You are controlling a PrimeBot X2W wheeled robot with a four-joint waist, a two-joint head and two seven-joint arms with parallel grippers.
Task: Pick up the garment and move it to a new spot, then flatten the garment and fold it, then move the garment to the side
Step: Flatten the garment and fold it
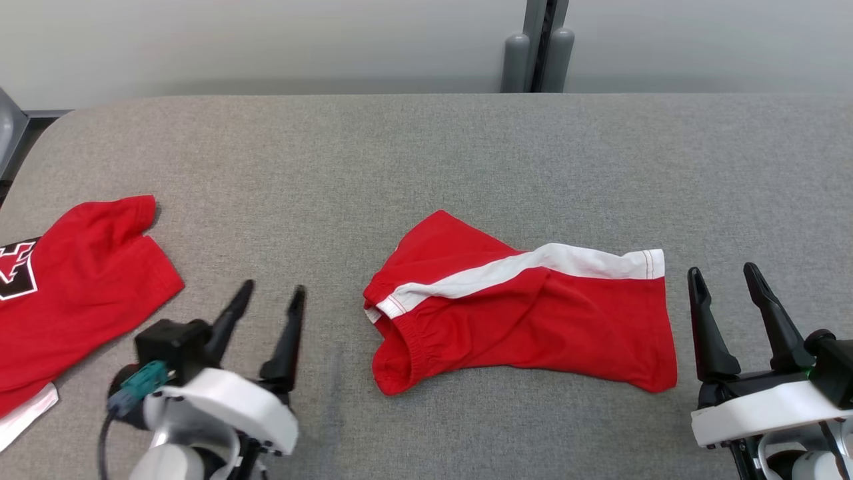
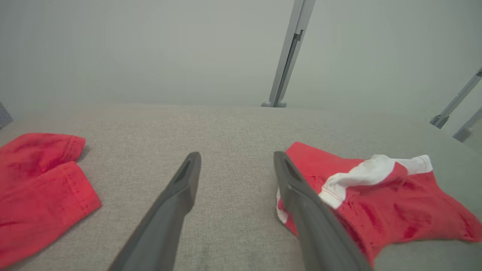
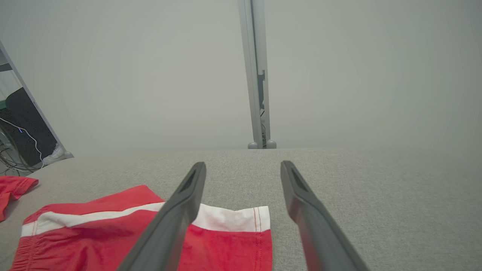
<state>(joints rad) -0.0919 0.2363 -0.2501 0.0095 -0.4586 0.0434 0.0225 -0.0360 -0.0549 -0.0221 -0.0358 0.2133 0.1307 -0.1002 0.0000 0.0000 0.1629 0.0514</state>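
The left gripper [image 1: 274,288] has its two long dark fingers spread well apart, with nothing between them. It sits just to the left of the red shorts [image 1: 533,320], with a strip of bare gray fabric surface [image 1: 426,153] between it and the cloth. In the left wrist view, one finger [image 2: 312,218] crosses in front of the waistband end of the shorts.

The right gripper [image 1: 722,270] is spread just as wide and is also empty. It sits just to the right of the shorts, beside the hemmed leg opening and clear of the cloth.

The shorts lie between the two grippers, mostly flat with a few loose wrinkles. The gathered elastic waistband points toward the left gripper and the leg hem toward the right gripper. A broad white stripe runs along the far side of the shorts from waistband to hem.

Well to the left of the shorts, beyond the left gripper, lies a red shirt [image 1: 80,280] with a black-and-white print, partly cut off by the frame. Behind the shorts, past the far edge of the surface, a gray upright post [image 1: 536,47] stands against a pale wall [image 1: 266,40].
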